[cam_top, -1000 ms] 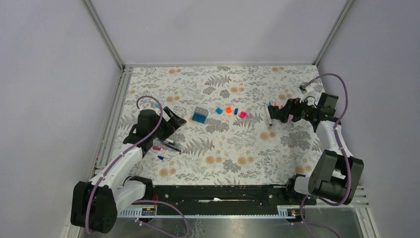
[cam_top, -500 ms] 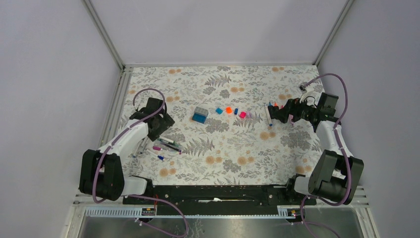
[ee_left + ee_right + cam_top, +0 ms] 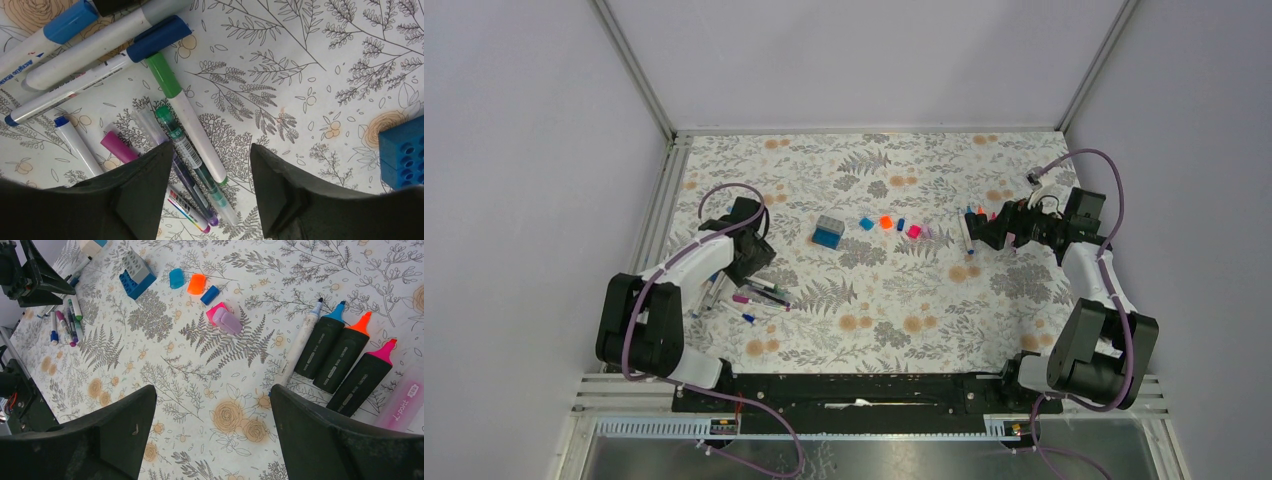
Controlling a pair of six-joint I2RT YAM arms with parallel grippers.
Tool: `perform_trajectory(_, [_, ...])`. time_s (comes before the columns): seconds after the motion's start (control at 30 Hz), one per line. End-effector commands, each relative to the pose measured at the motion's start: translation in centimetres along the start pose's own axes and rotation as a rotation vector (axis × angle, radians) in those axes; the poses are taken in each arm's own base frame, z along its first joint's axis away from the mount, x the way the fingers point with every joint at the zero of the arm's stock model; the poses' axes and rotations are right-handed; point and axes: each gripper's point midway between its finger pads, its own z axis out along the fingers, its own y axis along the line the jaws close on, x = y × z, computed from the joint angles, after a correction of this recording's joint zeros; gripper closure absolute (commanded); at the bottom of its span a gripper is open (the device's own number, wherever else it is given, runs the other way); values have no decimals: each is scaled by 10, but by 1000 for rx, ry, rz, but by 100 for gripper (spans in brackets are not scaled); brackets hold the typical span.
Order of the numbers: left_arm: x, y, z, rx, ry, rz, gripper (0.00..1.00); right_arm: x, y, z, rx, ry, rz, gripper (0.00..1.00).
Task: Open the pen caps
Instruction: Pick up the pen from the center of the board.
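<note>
Fingers of both grippers are too small in the overhead view for their spread to be judged. The left gripper [image 3: 757,258] is held at nine o'clock on the table [image 3: 874,320], with a cluster of pens [image 3: 759,293] near it at its six o'clock. The right gripper [image 3: 980,228] is held at three o'clock. Between them a row of loose caps is laid: a blue cap [image 3: 866,224], an orange cap [image 3: 885,221], a dark cap [image 3: 901,223] and a pink cap [image 3: 914,231]. A block [image 3: 828,232] is set just beside the row at its nine o'clock.

From the left wrist, the fingers [image 3: 145,190] of the left gripper [image 3: 210,150] are seen parted, with nothing clamped between them. The pens [image 3: 190,150] are spread on the table in and beyond the gap. A green cap [image 3: 162,75] is seated on a white barrel at eleven o'clock. The block [image 3: 402,152] is cut off at three o'clock.

From the right wrist, the fingers [image 3: 115,440] of the right gripper [image 3: 212,390] are spread wide and empty. The blue cap [image 3: 176,278], orange cap [image 3: 196,284] and dark cap [image 3: 210,295] are lined up at twelve o'clock. The pink cap [image 3: 214,311] is touched by a purple cap [image 3: 227,322]. Three uncapped highlighters [image 3: 347,355] are laid side by side at three o'clock, with a white pen [image 3: 300,342] at their nine o'clock.
</note>
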Motion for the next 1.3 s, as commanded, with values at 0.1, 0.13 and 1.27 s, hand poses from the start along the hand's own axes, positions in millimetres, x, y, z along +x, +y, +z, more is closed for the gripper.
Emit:
perform_trajectory(0.1, [-15, -15, 2, 4, -45, -13, 42, -5, 3, -1, -27, -4, -19, 9])
perform_trajectory(0.13, [-14, -15, 2, 4, -43, -13, 43, -5, 3, -1, -27, -3, -20, 9])
perform_trajectory(1.27, [2, -8, 19, -20, -2, 12, 57, -5, 3, -1, -25, 1, -25, 9])
